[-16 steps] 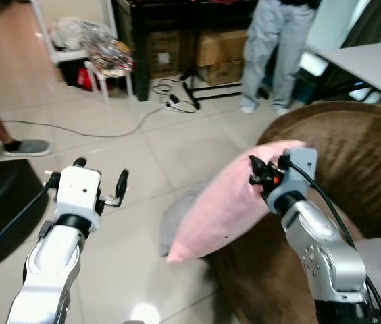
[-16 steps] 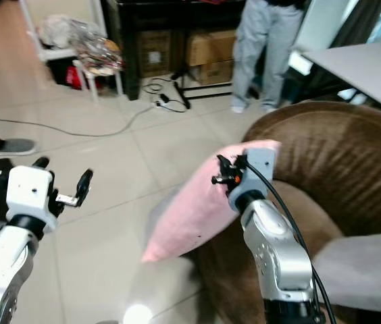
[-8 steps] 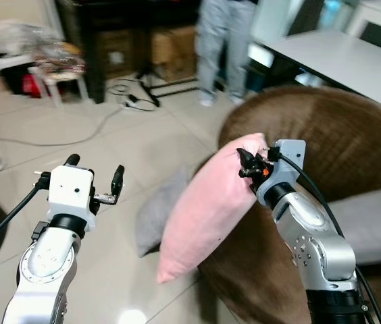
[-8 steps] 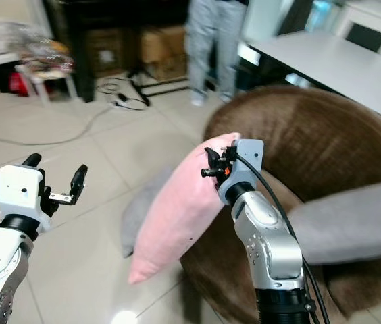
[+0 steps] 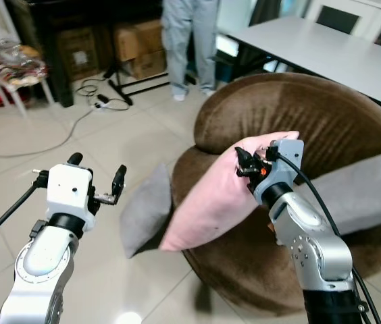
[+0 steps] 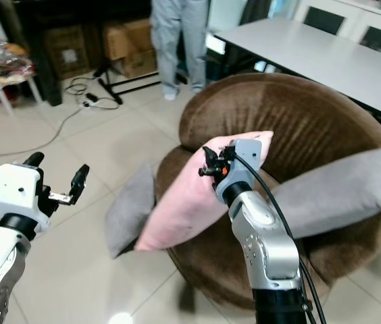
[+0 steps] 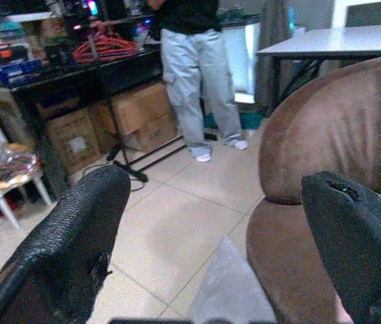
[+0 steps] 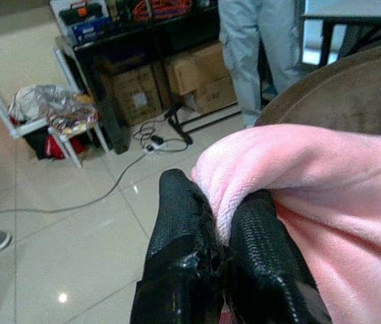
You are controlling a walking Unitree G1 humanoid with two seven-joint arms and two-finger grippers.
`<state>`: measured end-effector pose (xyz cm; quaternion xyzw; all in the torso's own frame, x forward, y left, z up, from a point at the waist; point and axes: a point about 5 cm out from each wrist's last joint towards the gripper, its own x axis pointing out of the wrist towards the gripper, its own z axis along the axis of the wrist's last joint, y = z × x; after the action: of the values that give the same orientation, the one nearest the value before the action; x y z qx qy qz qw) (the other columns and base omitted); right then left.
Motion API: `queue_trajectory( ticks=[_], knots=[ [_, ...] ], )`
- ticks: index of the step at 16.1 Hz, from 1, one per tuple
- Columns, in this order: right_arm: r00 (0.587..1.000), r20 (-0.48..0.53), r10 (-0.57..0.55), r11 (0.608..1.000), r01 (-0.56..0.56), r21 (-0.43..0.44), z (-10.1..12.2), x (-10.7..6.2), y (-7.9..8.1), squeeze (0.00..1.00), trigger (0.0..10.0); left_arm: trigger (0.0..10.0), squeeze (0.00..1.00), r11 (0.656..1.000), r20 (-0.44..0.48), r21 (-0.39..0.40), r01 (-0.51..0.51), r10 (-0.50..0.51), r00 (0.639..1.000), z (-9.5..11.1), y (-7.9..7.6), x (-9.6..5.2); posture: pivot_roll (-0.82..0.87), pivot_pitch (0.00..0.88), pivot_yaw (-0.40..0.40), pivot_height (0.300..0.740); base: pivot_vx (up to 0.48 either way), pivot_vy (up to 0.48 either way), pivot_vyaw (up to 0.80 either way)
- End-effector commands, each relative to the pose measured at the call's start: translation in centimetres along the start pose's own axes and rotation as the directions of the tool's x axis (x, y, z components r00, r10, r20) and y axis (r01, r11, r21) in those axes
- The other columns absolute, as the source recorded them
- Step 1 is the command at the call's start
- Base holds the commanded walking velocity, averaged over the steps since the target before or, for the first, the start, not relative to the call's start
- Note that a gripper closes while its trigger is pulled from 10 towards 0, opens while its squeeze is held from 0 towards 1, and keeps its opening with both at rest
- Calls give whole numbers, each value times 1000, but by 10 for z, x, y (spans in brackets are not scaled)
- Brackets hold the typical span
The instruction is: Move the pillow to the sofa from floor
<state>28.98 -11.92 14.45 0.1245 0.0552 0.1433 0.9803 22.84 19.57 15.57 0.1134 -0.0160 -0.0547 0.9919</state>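
Since a second ago the view has been swinging round, bringing the brown sofa (image 5: pixel 298 115) fully ahead. The right gripper (image 5: pixel 246 162) is pinching the pink pillow (image 5: pixel 211 202) by its top corner, its long axis hanging toward seven o'clock over the seat's front edge; a grey cushion is lying at three o'clock. The left gripper (image 5: pixel 97 179) is hovering spread, farther off. No writing is legible.

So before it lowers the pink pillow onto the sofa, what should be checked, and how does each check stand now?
1. Right gripper pinches the pink pillow at its edge: ok.
2. Pillow lifted off the floor: ok.
3. Pillow over the brown sofa seat: not ok, its lower end hangs past the front edge.
4. Free seat beside the grey cushion: ok.
5. Left gripper open and apart from the pillow: ok.
6. Person stands beyond the sofa: ok.
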Motion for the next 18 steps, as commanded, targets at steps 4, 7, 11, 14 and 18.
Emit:
queue_trajectory(
  ticks=[4, 7, 11, 14, 18],
  knots=[
    [999, 38, 0, 1000, 0, 5, 5, -1, 0, 0, 10000, 10000, 0, 1000, 8, -3, 14, -14, 1000, 4, 2, -3, -1, 0, -36, 740, 292, 0, -400],
    [999, 44, -6, 1000, 6, 5, 6, -2, -1, 0, 10000, 10000, 0, 1000, 7, -4, 20, -20, 1000, 4, 2, -1, -8, 0, -26, 740, 309, 0, -800],
    [999, 53, 9, 1000, -9, 3, 8, -1, 2, 0, 10000, 10000, 0, 1000, 7, 3, 28, -28, 1000, 5, 2, -1, -3, 0, -23, 740, 311, 0, -800],
    [998, 63, 16, 1000, -16, 3, 10, -1, 3, 0, 10000, 10000, 0, 999, 3, 9, 34, -34, 999, 6, 3, -2, 2, 0, -21, 740, 310, 0, -267],
    [995, 50, 91, 996, -90, -21, 10, 0, 13, 0, 10000, 10000, 0, 999, -2, 19, 44, -44, 999, 6, 3, -4, 11, 0, -22, 740, 298, 0, 0]
  ],
)
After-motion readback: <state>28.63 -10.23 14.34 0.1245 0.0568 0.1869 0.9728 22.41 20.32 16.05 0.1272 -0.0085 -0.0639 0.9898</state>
